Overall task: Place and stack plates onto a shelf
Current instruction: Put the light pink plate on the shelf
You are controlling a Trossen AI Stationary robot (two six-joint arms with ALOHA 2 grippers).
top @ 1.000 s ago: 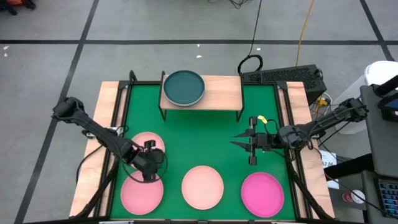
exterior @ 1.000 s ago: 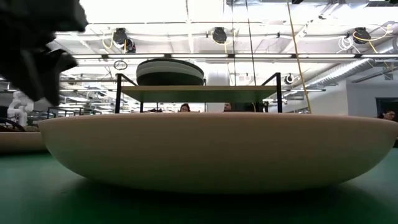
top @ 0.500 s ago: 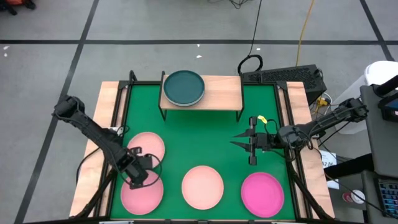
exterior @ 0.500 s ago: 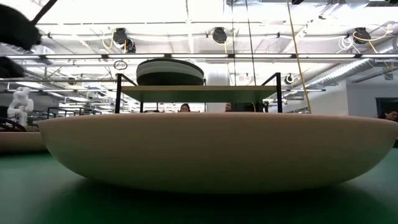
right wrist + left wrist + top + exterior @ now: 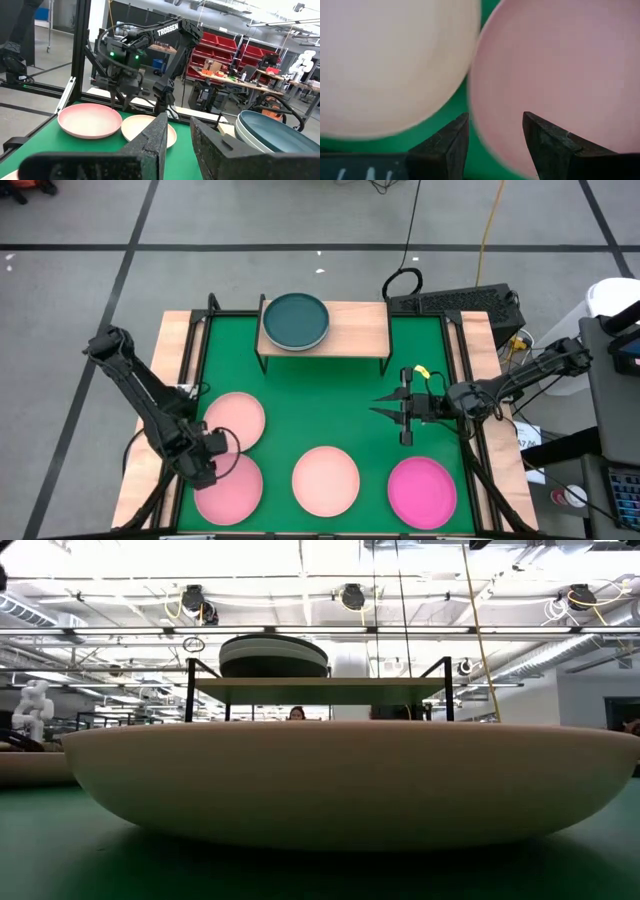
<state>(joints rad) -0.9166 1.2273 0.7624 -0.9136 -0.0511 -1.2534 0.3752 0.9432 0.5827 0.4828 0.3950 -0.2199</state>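
Nearest the front edge of the desk (image 5: pixel 290 395), three plates lie in a row: a pink plate (image 5: pixel 232 488) at seven o'clock, a peach plate (image 5: pixel 325 480) at six and a magenta plate (image 5: pixel 421 491) at five. The left tool (image 5: pixel 205 463) hangs low over the pink plate's eleven o'clock rim, its fingers (image 5: pixel 442 145) released and set either side of that rim, probably so it can pinch the edge. Just behind, touching or nearly so, lies a second pink plate (image 5: pixel 236 418). At three o'clock the right tool (image 5: pixel 400 408) waits above bare green, released, well apart from any plate. Farthest, at twelve o'clock, stands the shelf (image 5: pixel 350 328); a teal-topped stack (image 5: pixel 296 320) fills its eleven o'clock half, leaving the other half free, likely for a second pile.
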